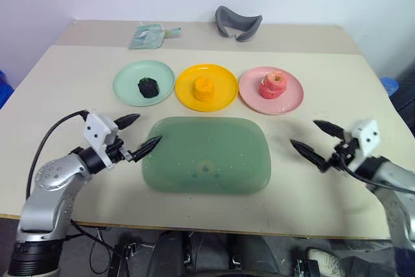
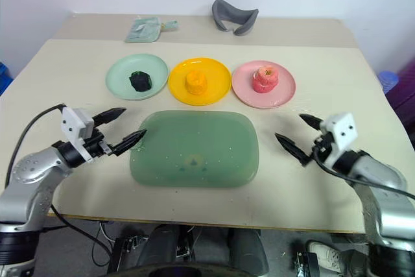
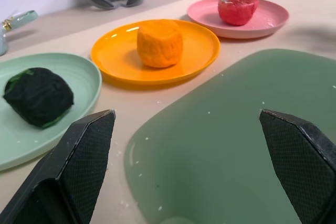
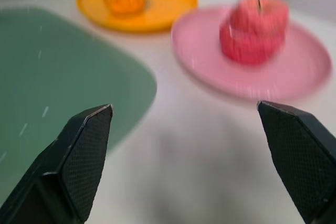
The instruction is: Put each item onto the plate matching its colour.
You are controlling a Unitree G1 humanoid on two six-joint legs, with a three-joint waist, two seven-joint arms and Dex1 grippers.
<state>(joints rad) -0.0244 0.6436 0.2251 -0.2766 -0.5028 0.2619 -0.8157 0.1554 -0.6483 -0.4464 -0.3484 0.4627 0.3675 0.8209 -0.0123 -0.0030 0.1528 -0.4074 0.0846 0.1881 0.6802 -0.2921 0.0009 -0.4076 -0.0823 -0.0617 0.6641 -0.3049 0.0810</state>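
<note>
Three plates stand in a row at the back of the table. The mint green plate (image 1: 144,83) carries the dark green-black lump (image 1: 148,87). On the yellow plate (image 1: 207,87) sits the orange ridged lump (image 1: 203,88). The pink plate (image 1: 271,90) holds the pink-red apple piece (image 1: 273,85). My left gripper (image 1: 138,135) is open and empty at the left edge of the large green mat (image 1: 207,154). My right gripper (image 1: 315,141) is open and empty over bare table to the right of the mat.
A grey curved object (image 1: 238,23) and a small pale green packet (image 1: 150,35) lie at the far edge of the table. Bare tabletop lies on both sides of the mat.
</note>
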